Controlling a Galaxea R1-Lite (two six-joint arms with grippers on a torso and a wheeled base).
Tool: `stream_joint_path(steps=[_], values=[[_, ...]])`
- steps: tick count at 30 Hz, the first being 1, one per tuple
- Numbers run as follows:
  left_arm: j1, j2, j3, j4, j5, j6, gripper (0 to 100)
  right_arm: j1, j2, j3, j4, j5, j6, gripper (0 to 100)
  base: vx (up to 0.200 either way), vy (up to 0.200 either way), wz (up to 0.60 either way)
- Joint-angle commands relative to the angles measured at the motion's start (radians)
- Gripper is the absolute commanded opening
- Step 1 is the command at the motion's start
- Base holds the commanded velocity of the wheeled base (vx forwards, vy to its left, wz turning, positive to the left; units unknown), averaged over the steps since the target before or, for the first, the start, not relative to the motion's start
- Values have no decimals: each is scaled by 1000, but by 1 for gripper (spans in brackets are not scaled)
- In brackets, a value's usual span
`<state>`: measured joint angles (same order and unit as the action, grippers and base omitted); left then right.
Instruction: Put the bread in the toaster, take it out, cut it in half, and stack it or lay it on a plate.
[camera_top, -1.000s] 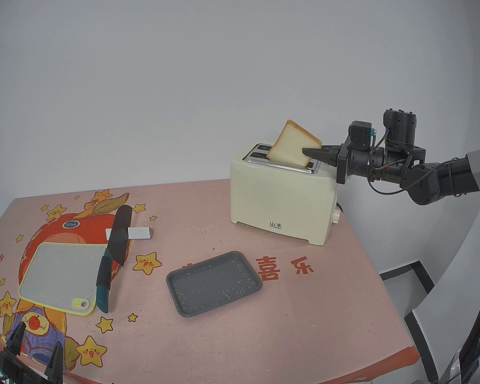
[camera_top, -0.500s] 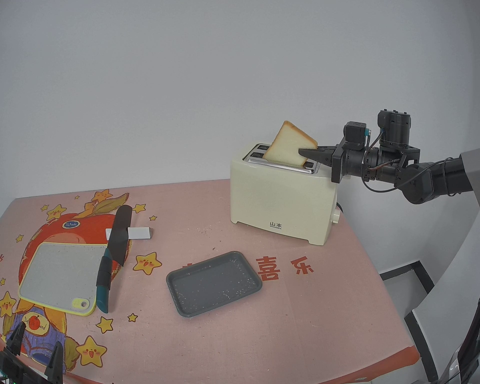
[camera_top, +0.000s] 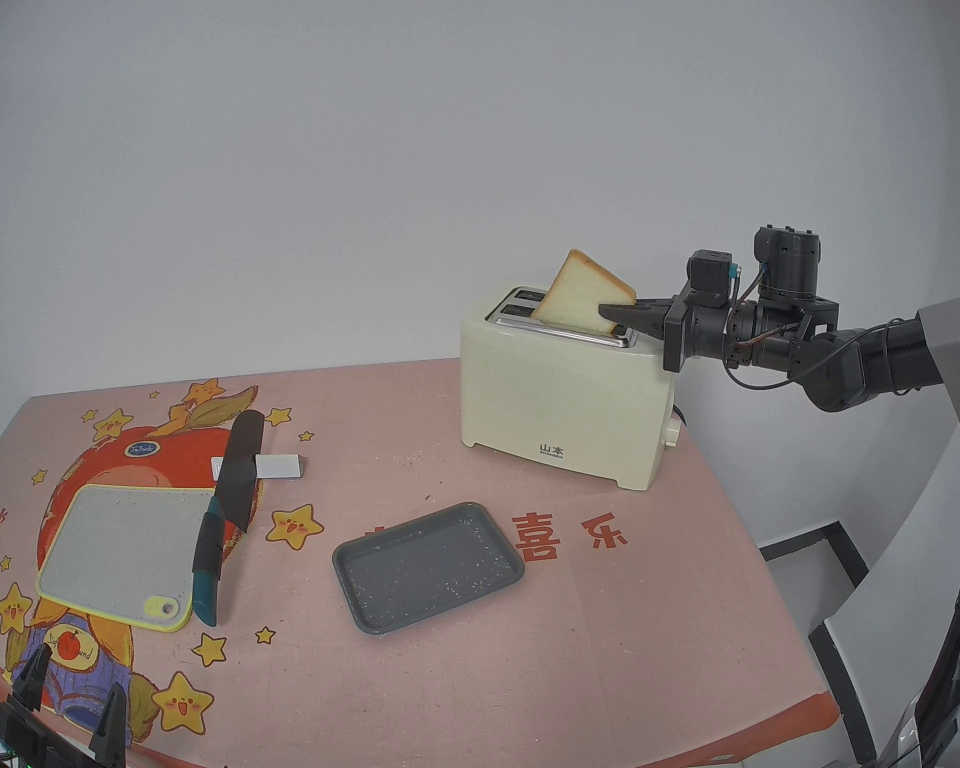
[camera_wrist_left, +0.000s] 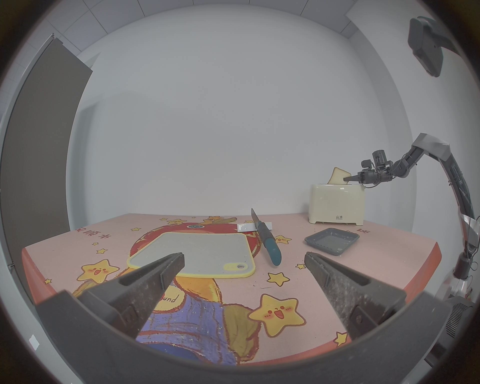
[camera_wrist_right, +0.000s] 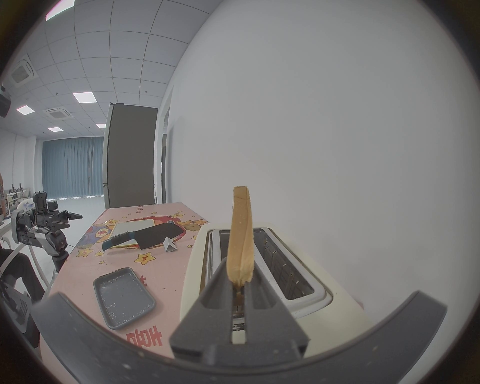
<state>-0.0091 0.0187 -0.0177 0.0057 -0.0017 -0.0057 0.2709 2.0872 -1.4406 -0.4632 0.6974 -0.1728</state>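
The toaster (camera_top: 560, 400) carried a small dark mark low on its cream front. Large red characters were printed on the pink surface (camera_top: 600, 640) beside the empty grey plate (camera_top: 428, 566). The right gripper (camera_top: 610, 313) had its jaws closed narrowly on the lower right corner of the bread (camera_top: 582, 292). It held the slice tilted over the toaster's top, in line with one of the two slots. In the right wrist view the jaws hid the slice's lower edge, so whether it sat in the slot was unclear. The slice was pale cream with a golden-brown crust. The left gripper (camera_wrist_left: 244, 257) hung low at the surface's near edge, jaws wide apart. The knife (camera_top: 225, 500) lay beside the cutting board (camera_top: 115, 550), its blade covering part of a small white strip (camera_top: 278, 466).
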Motion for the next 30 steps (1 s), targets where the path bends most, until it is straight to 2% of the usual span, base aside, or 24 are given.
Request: stream_joint_path(steps=[1, 23, 24, 30], values=[[0, 1, 15, 0, 0, 0, 100, 1, -3, 0, 0, -1, -1, 0, 0, 0, 0], [0, 1, 15, 0, 0, 0, 100, 10, -7, 19, -6, -16, 1, 0, 0, 0, 0], [0, 1, 15, 0, 0, 0, 100, 10, -7, 19, -6, -16, 1, 100, 0, 0, 0], [0, 1, 15, 0, 0, 0, 100, 8, -12, 22, -15, -16, 2, 100, 0, 0, 0]])
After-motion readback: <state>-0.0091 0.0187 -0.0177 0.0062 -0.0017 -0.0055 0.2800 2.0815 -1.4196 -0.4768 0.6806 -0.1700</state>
